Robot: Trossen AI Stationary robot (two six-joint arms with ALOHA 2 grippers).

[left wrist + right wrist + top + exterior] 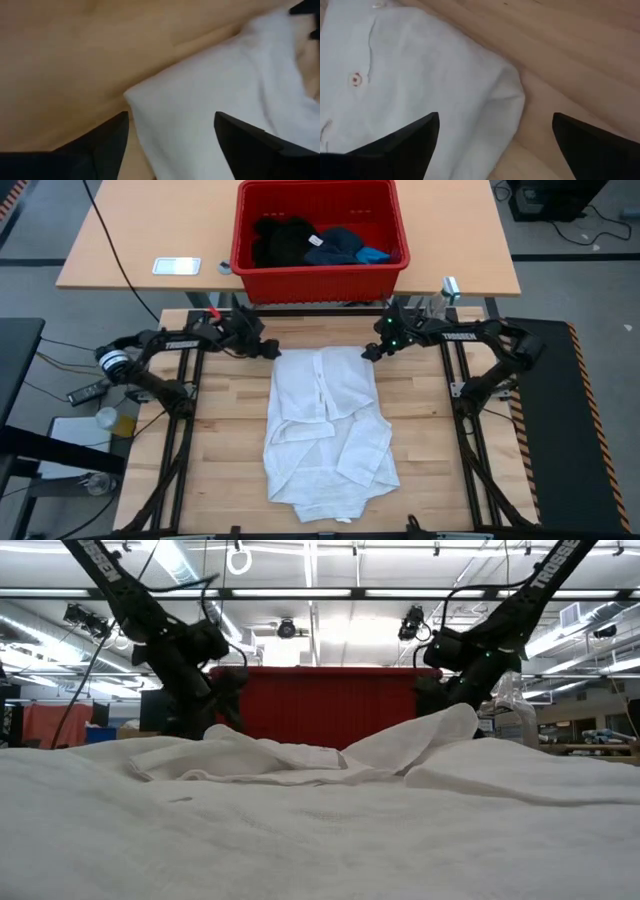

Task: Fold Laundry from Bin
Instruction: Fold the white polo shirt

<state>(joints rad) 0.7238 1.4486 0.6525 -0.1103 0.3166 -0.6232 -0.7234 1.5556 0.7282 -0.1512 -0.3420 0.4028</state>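
Note:
A large white garment [325,425] lies spread on the wooden table, rumpled at its near end. Its far left corner [150,100] sits between the open fingers of my left gripper [272,350], which hovers just over it. Its far right corner [512,92] sits between the open fingers of my right gripper [368,352]. Whether either gripper touches the cloth, I cannot tell. The red bin [318,235] stands beyond the table's far edge, holding a black garment [282,240], a dark navy one [335,245] and a small bright blue one [375,253].
The bin rests on a second tan table [130,240] behind the work table, with a white phone-like object [176,266] lying on it at the left. Bare wood [220,440] shows on both sides of the white garment.

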